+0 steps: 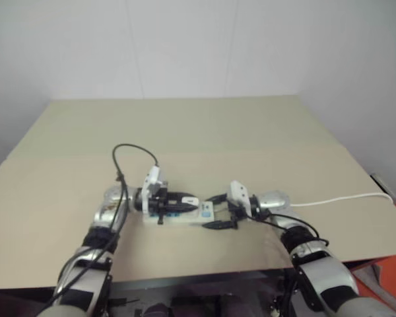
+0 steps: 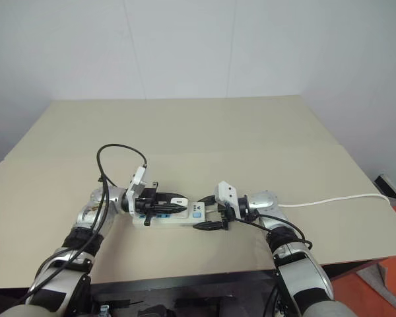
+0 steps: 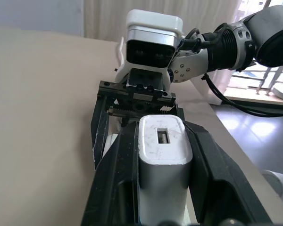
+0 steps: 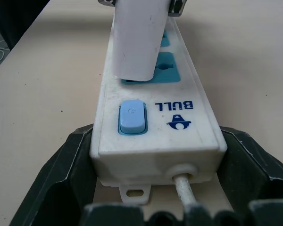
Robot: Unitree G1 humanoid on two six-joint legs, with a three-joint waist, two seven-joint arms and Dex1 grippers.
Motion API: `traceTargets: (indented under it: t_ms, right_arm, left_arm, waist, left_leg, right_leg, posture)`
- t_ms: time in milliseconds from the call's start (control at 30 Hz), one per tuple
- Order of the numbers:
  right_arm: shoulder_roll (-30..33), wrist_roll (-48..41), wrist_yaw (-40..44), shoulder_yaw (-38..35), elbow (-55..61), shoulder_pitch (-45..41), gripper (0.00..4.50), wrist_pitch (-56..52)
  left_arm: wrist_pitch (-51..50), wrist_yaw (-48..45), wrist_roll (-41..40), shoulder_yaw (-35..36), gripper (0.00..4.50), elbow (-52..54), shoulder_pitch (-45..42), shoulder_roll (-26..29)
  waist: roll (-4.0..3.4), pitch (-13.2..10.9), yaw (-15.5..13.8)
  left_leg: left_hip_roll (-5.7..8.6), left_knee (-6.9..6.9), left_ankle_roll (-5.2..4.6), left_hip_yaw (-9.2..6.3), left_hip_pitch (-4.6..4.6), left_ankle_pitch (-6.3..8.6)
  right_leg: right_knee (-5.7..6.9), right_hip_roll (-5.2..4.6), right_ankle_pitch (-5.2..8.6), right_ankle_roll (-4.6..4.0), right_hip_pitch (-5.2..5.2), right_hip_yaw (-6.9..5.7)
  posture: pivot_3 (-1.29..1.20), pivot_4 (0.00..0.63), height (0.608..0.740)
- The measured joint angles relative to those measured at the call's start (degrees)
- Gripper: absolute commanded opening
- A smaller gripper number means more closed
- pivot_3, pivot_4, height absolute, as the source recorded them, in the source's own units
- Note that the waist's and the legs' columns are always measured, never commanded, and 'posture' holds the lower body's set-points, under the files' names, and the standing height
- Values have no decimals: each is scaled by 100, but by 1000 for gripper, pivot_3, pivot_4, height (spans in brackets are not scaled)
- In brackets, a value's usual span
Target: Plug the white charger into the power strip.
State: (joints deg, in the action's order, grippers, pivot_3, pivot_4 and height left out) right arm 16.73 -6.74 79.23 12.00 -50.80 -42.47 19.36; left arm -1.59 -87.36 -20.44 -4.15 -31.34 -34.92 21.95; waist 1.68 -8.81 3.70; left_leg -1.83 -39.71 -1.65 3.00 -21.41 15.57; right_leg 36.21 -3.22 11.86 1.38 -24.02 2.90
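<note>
White plastic marks both task things. The power strip (image 2: 175, 216) lies flat on the beige tabletop (image 2: 204, 132), near its front edge, and its thin cord (image 2: 330, 199) runs away toward 3 o'clock. The left end effector (image 2: 173, 207) is clenched on the white charger (image 3: 161, 155), which it holds over the strip. In the right wrist view the charger's lower end is at a blue socket (image 4: 165, 68) next to the blue switch (image 4: 132, 117); whether it is fully seated I cannot tell. The right end effector (image 2: 210, 211) comes from 3 o'clock, and its fingers (image 4: 68, 167) stand wide on both sides of the strip's cord end, touching or almost touching it.
</note>
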Motion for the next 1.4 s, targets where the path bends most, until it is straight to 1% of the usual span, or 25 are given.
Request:
traceTargets:
  t_ms: [200, 367, 467, 533, 633, 767, 833, 900, 967, 1000, 1033, 1167, 1200, 1233, 1333, 1400]
  right_arm:
    - [-27, 3, -2, 45, 4, 19, 3407, 21]
    - [-27, 39, -46, 59, -27, 19, 3407, 19]
    - [-25, 93, -102, 56, -71, 39, 3407, 15]
    - [-22, 116, -168, 57, -104, 65, 3407, 13]
    - [-18, 137, -220, 55, -123, 90, 3407, 6]
    - [-17, 152, -229, 55, -123, 95, 3407, 2]
    - [-17, 152, -228, 56, -123, 95, 3407, 0]
    - [-19, 152, -228, 59, -123, 95, 3407, -1]
    - [-34, 151, -228, 70, -107, 89, 3407, -2]
    - [-34, 144, -214, 61, -104, 91, 3407, -2]
    - [-34, 148, -211, 64, -104, 89, 3407, -2]
    - [-46, 147, -209, 70, -103, 82, 3407, -2]
    - [-48, 147, -208, 70, -102, 81, 3407, -1]
    - [-51, 147, -204, 71, -100, 78, 3407, -1]
    - [-55, 146, -175, 71, -70, 69, 3407, -1]
    - [-52, 146, -167, 68, -50, 67, 3407, -1]
  left_arm:
    - [269, 33, 6, -24, 1021, 83, 176, 53]
    - [492, 52, 27, -155, 1021, -196, 84, 56]
    - [834, 42, 162, -318, 1021, -470, -90, 64]
    - [1004, 49, 259, -410, 1021, -637, -195, 66]
    - [1159, 49, 315, -505, 1021, -808, -294, 72]
    - [1035, 49, 290, -462, 1021, -836, -304, 69]
    - [802, 53, 224, -414, 1021, -835, -306, 66]
    - [588, 54, 193, -387, 1745, -835, -319, 62]
    - [371, 151, 262, -373, 2266, -997, -249, 106]
    - [339, 177, 257, -341, 2668, -987, -240, 116]
    - [275, 189, 256, -325, 2898, -985, -244, 127]
    - [206, 196, 242, -210, 4182, -921, -209, 143]
    - [206, 199, 240, -195, 4367, -916, -200, 158]
    - [206, 195, 241, -169, 4451, -897, -181, 198]
    - [117, 10, 210, -138, 4451, -663, -39, 456]
    - [-135, -169, 188, -124, 4451, -407, 76, 670]
  waist:
    - [2, 28, 28]
    - [1, 68, 20]
    - [-2, 89, 8]
    - [1, 91, 3]
    - [-6, 101, -1]
    - [-12, 107, -10]
    - [-12, 107, -9]
    - [-12, 107, -8]
    - [-17, 107, -4]
    - [-16, 107, -5]
    - [-17, 107, -7]
    - [-17, 107, 1]
    - [-17, 107, 3]
    - [-17, 107, 6]
    - [-17, 107, 17]
    - [-17, 106, 18]
  left_leg:
    - [0, 8, 0, 2, 5, 1]
    - [2, 9, 0, 4, 18, 1]
    - [4, 11, -1, 5, 51, 1]
    - [3, 27, -1, 6, 107, 2]
    - [2, 41, -1, 3, 146, 2]
    - [1, 46, -1, 2, 157, 2]
    - [1, 47, -1, 1, 157, 2]
    - [1, 48, -1, 1, 157, 2]
    - [3, 50, -1, 2, 154, 2]
    - [0, 52, -1, 2, 148, 2]
    - [1, 55, -1, 2, 149, 2]
    - [1, 66, -1, 5, 149, 2]
    - [2, 67, -1, 7, 148, 2]
    - [2, 68, 0, 8, 146, 2]
    - [2, 71, 0, 15, 120, 1]
    - [2, 72, -1, 18, 113, 1]
  right_leg:
    - [-2, 1, 1, -1, 0, 4]
    - [-3, 1, 2, -2, 11, 6]
    - [-13, 1, 3, -2, 55, 3]
    - [-25, -2, 8, -2, 109, 4]
    - [-34, -3, 37, 31, 148, 4]
    - [-33, -3, 39, 31, 156, 5]
    - [-34, -3, 39, 31, 156, 5]
    - [-34, -3, 39, 31, 156, 5]
    - [-33, -4, 40, 32, 148, 9]
    - [-33, -3, 39, 30, 141, 10]
    - [-33, -4, 38, 29, 142, 10]
    - [-33, -6, 38, 28, 136, 17]
    - [-33, -6, 38, 28, 133, 19]
    - [-33, -6, 38, 28, 130, 20]
    - [-30, -6, 28, 11, 99, 29]
    - [-31, -5, 23, 3, 88, 31]
  posture:
    - [0, 150, 740]
    - [0, 150, 740]
    - [0, 150, 740]
    - [0, 150, 740]
    - [0, 150, 740]
    - [0, 150, 740]
    - [0, 150, 740]
    - [0, 150, 740]
    - [0, 150, 740]
    - [0, 150, 740]
    - [0, 150, 740]
    - [0, 150, 740]
    - [0, 150, 740]
    - [0, 150, 740]
    - [0, 150, 740]
    - [0, 150, 740]
